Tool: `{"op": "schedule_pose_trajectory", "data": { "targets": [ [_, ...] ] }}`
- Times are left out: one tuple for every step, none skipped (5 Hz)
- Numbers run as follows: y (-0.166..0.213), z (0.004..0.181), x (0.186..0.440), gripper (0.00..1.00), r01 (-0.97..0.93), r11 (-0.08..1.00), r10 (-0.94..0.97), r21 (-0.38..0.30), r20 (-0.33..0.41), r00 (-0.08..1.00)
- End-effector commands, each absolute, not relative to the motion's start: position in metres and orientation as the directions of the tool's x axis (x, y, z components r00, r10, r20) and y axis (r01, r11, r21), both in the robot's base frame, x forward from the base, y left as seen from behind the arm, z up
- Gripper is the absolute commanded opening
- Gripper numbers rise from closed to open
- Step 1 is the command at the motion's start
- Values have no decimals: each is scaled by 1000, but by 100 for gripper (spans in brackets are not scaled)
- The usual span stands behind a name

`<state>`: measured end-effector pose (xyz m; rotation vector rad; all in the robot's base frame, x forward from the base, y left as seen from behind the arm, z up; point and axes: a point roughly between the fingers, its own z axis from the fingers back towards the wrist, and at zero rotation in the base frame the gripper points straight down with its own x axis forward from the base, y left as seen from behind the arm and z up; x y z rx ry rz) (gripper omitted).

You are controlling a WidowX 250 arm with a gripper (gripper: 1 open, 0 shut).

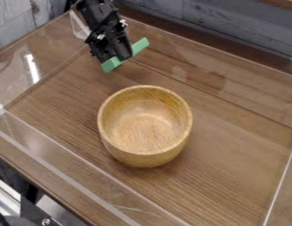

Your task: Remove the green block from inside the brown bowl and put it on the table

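Note:
The green block (124,55) is a small bright green piece held at the upper left, pinched between the black fingers of my gripper (117,53), which is shut on it. Whether the block's lower end touches the table (230,168) I cannot tell. The brown bowl (145,125) stands upright in the middle of the tabletop, below and to the right of the gripper, and its inside shows only bare wood grain. Block and bowl are well apart.
Low clear acrylic walls (30,62) run along the table's left, front and right sides. A grey planked wall (230,22) stands behind the table. Open tabletop lies left and right of the bowl.

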<state>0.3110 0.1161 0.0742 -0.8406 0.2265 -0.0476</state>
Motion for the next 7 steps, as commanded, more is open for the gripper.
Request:
{"op": "schedule_pose_trajectory", "data": {
  "targets": [
    [124, 90, 316, 0, -24, 678, -117, -735, -139, 983],
    [125, 89, 316, 0, -31, 671, -116, -741, -146, 982],
    [126, 89, 316, 0, -39, 664, -115, -746, -154, 981],
    [126, 89, 316, 0, -48, 658, -114, -751, -163, 980],
    [126, 89, 315, 0, -58, 652, -114, -756, -173, 978],
    [127, 88, 315, 0, -66, 645, -113, -761, -181, 977],
    [127, 88, 315, 0, -76, 639, -113, -766, -191, 975]
  ]
}}
